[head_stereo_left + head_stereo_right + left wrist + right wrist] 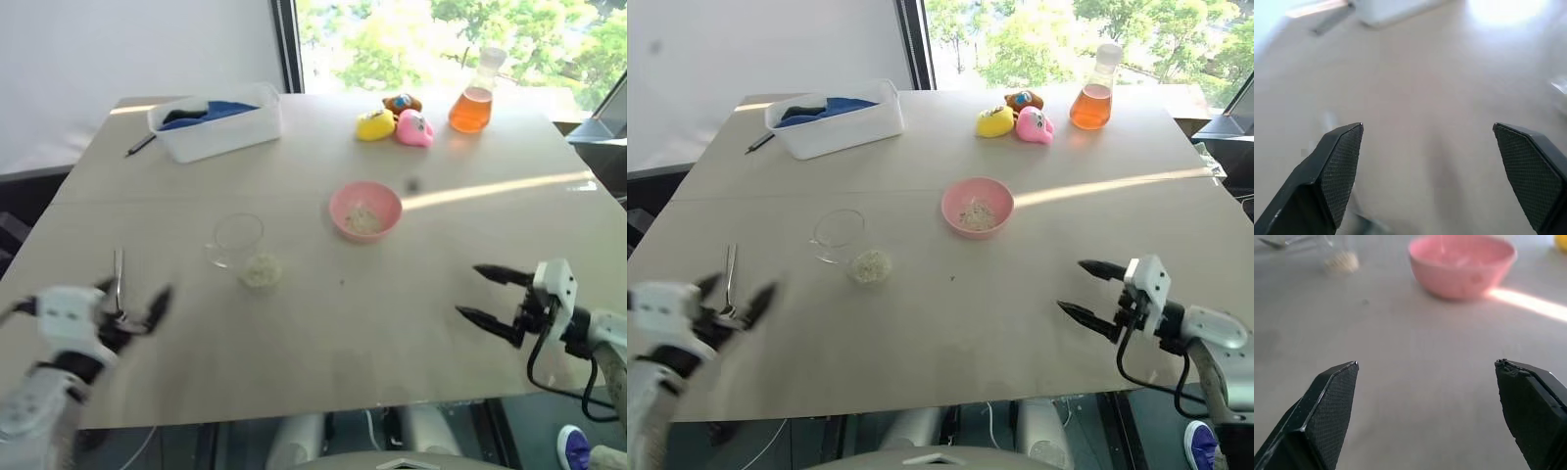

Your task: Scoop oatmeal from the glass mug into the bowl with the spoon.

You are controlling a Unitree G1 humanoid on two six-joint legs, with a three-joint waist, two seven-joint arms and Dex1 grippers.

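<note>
On table (921, 323): round pink bowl (978, 207), flaky oatmeal (869, 265).

Head stereo pair overlooking table (323, 323), wrist cameras low, close, sharing tabletop

You've got a pale wood-look table (1019, 323). Far left corner: white tub (835, 119) w/ blue cloth, dark pen (760, 143) just beside it. Far right: orange-liquid flask (1094, 90), toys (1017, 118) clustered near it. Centre: pink bowl (977, 207), bits of oatmeal inside. Left of it the glass mug (837, 234), an oatmeal heap (870, 265) inside at the bottom. Spoon (729, 276) lies flat nr the left edge.
</note>
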